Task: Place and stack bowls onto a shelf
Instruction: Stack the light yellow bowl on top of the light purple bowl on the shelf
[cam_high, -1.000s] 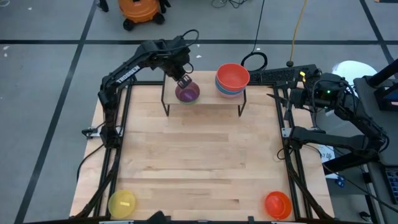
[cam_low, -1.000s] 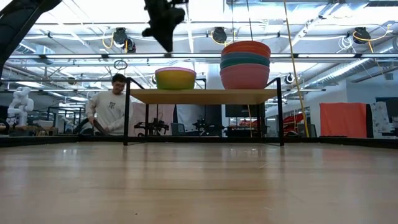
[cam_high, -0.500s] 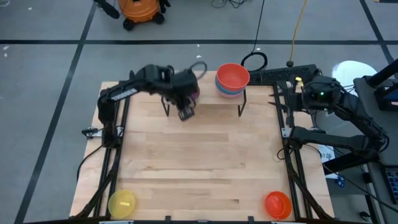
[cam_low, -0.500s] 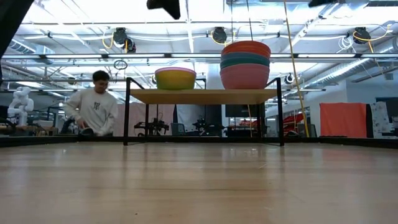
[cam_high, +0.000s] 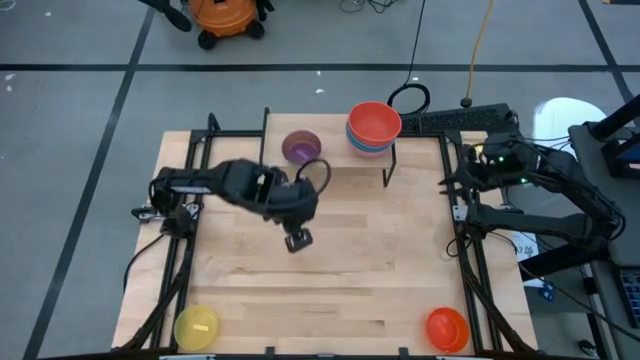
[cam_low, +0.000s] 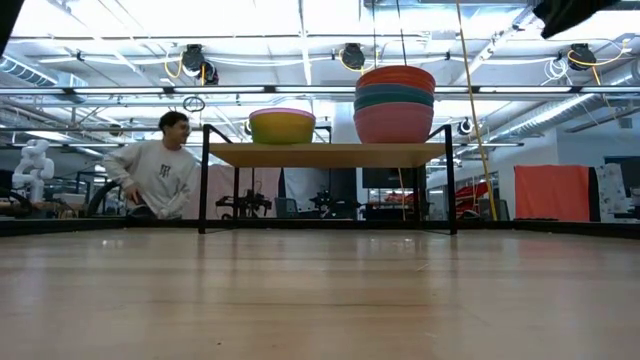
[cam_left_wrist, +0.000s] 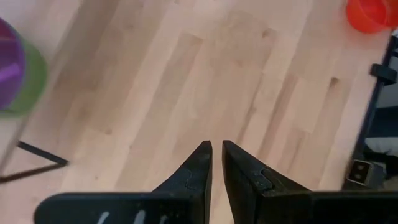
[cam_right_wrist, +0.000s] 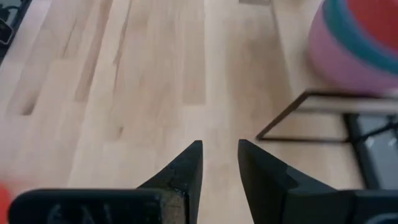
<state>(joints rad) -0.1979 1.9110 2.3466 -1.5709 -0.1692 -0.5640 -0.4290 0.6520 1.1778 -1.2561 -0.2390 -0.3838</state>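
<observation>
Left gripper (cam_high: 296, 240), nearly closed and empty, hangs mid-desk; it should spread wide before descending on the yellow bowl (cam_high: 196, 326) at seven o'clock. Right gripper (cam_right_wrist: 219, 163) descends slightly parted.

table (cam_high: 330, 270): pale matt wood | shelf (cam_low: 325, 155): wood, black metal legs | bowls (cam_low: 394, 105): smooth plastic

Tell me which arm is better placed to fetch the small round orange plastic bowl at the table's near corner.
Right, probably. The orange bowl lies on the right arm's side; the right gripper is empty, while the left gripper hovers mid-table, farther off.
</observation>
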